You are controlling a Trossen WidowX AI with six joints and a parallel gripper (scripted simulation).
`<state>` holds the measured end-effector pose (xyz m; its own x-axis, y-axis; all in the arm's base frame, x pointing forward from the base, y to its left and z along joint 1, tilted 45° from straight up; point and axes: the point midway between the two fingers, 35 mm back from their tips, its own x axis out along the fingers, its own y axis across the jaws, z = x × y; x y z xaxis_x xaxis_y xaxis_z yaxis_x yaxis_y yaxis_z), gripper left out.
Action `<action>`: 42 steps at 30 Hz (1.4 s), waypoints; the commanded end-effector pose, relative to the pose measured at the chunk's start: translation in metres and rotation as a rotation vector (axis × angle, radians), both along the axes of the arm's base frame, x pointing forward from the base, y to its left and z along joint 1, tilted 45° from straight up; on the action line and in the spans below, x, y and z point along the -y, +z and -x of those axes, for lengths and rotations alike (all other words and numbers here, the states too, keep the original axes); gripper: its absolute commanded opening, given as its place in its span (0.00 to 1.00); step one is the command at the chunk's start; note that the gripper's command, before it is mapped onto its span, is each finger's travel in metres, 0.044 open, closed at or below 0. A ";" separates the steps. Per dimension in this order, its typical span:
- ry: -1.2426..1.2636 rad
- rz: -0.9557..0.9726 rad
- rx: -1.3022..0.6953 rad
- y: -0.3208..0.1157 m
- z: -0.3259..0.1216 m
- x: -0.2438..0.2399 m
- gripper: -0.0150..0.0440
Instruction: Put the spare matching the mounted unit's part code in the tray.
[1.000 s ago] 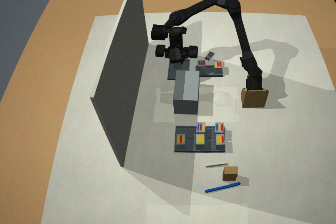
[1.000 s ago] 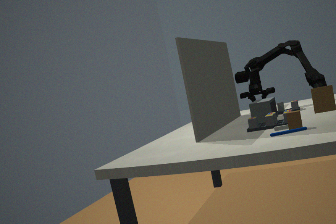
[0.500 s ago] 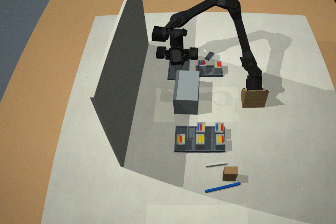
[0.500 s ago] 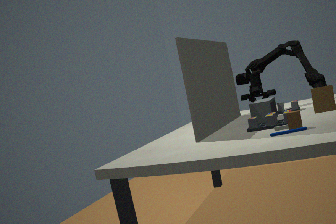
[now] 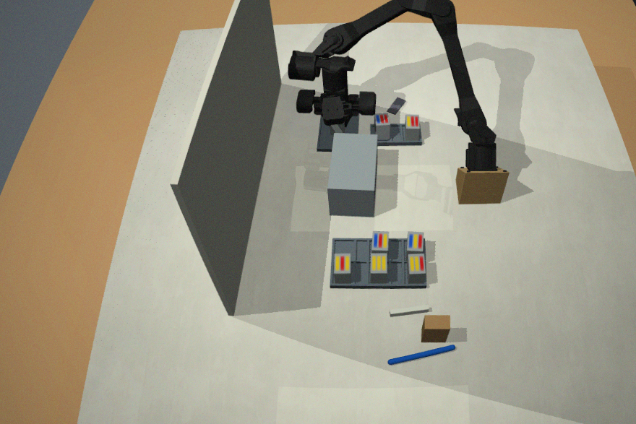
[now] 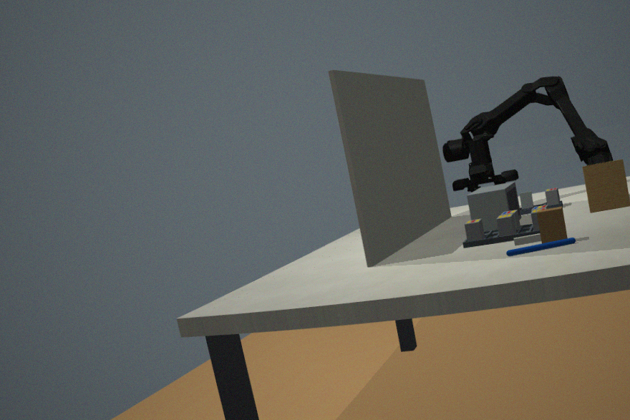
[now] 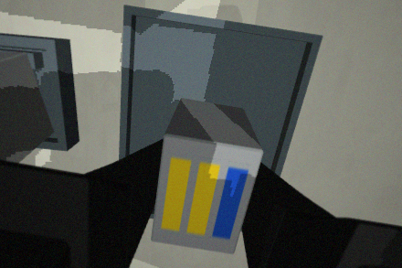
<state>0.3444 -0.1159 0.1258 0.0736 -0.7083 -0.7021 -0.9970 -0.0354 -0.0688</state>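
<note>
Wrist view: gripper [image 7: 201, 216] was clamped partway on yellow-yellow-blue spare [image 7: 206, 195], hanging over tray [image 7: 292, 97]. Grey box [image 5: 353, 172] sat just beside; small rack [image 7: 61, 83] cut off at left edge.

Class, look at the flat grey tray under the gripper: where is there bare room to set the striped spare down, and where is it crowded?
The grey tray floor shows bare from rim to rim below the held yellow-yellow-blue striped spare. It is crowded beside it: the small rack with two spares on one side, the big grey box on another.
</note>
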 end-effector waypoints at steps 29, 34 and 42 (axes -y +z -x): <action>0.006 -0.007 -0.006 0.074 0.009 -0.077 1.00; 0.012 -0.004 -0.010 0.070 0.008 -0.073 1.00; 0.012 -0.004 -0.010 0.070 0.008 -0.073 1.00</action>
